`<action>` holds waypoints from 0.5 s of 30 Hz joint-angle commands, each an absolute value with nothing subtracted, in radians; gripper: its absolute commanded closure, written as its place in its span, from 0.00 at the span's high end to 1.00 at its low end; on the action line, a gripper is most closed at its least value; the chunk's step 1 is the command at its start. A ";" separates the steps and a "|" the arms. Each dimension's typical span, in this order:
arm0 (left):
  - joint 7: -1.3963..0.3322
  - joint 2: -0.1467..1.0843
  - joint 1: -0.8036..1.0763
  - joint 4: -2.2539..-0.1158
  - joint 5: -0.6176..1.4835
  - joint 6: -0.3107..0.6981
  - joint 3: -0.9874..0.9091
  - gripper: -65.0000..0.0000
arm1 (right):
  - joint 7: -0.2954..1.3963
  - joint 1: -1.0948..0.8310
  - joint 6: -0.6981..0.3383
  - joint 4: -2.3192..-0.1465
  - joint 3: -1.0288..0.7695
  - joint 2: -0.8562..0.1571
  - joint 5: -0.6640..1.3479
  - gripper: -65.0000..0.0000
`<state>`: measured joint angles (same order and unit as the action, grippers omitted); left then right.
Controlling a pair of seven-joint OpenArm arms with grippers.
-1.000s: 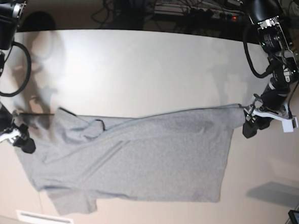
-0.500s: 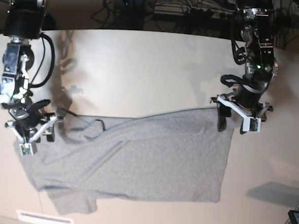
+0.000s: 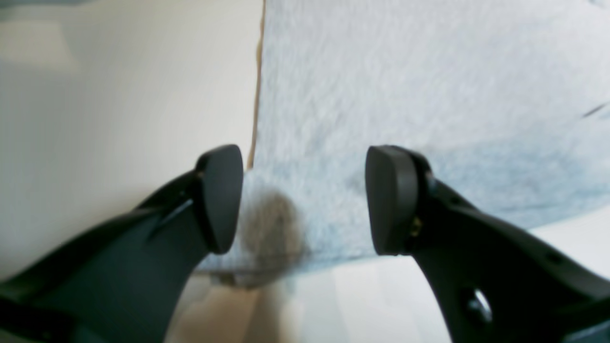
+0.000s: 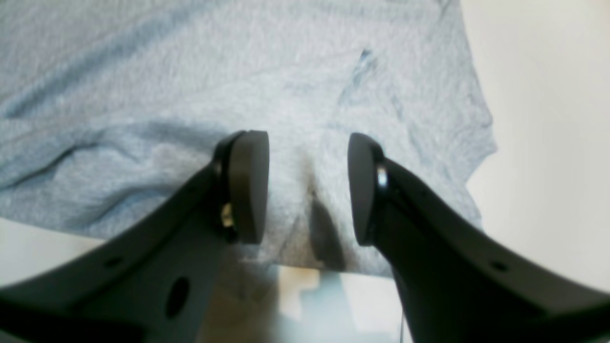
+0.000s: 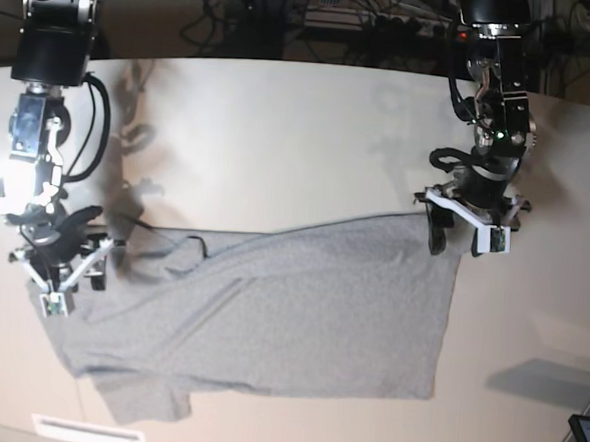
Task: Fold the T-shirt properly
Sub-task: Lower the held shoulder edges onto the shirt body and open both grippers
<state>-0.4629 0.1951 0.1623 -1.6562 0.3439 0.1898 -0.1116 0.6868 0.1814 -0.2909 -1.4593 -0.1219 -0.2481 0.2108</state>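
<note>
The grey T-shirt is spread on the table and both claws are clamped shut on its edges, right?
Not quite. The grey T-shirt is spread on the table, but both wrist views show the left gripper and right gripper open above its edges, holding nothing.

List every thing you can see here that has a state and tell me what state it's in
T-shirt: spread on the table, plain side up, creased, one sleeve bunched, not yet folded.
Left gripper: open over a shirt corner, holding nothing.
Right gripper: open above the shirt's edge, holding nothing.
</note>
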 commanded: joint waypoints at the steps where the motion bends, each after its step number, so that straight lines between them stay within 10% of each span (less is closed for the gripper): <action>1: -0.438 0.205 0.140 -1.658 0.348 0.188 -0.113 0.61 | 0.670 0.217 -0.291 -1.446 -0.125 -0.259 0.214 0.41; 15: -0.556 0.205 0.076 -1.641 0.348 0.188 -0.111 0.61 | 0.662 0.282 -0.291 -1.259 -0.127 -0.278 0.216 0.41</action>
